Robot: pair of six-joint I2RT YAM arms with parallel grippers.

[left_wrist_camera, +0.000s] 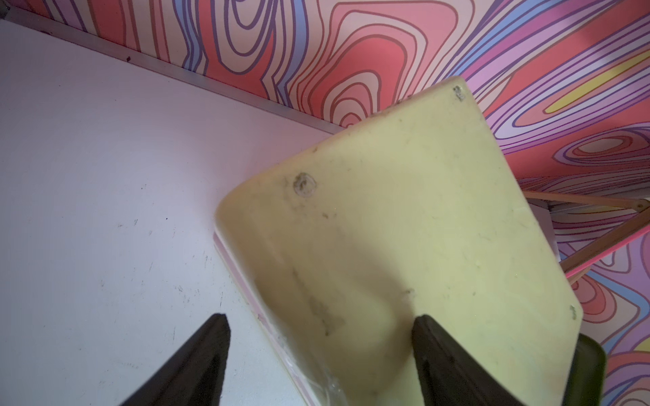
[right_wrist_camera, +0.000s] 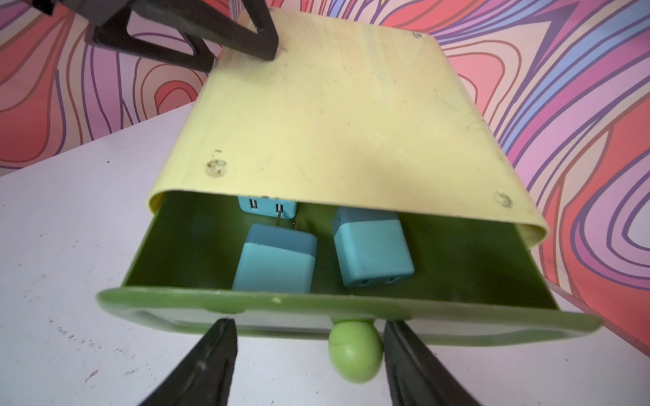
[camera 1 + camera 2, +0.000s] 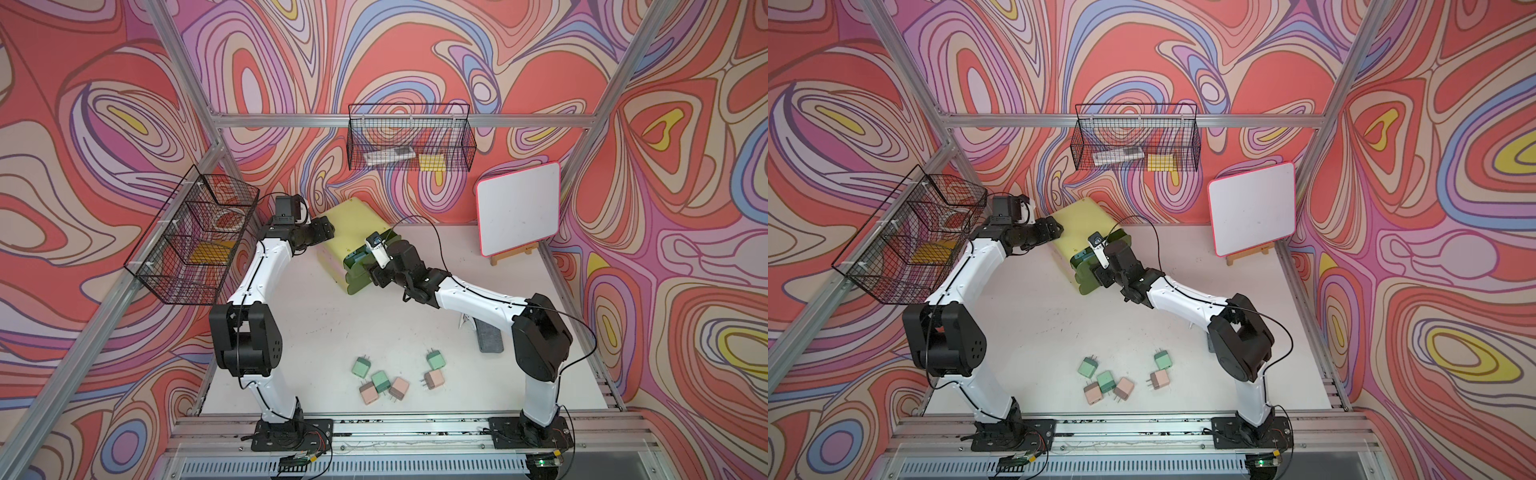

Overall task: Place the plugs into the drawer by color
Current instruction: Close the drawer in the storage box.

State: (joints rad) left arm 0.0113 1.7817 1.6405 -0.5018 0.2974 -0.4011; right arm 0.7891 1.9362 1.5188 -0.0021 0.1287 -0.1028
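Right gripper (image 2: 309, 322): fingers apart, round knob (image 2: 355, 355) between them | top drawer (image 2: 176, 305) open, three blue plugs (image 2: 373, 246) inside, just past the knob | left gripper (image 1: 320, 317): fingers apart, one on cabinet (image 1: 404, 211) top.

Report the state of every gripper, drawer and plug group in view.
Top drawer, pulled open.
Blue plugs, three lying inside the top drawer.
Green plugs, three loose on the table.
Pink plugs, three loose on the table.
Right gripper, open, fingers either side of the knob.
Left gripper, open, fingers astride the cabinet's rear corner.
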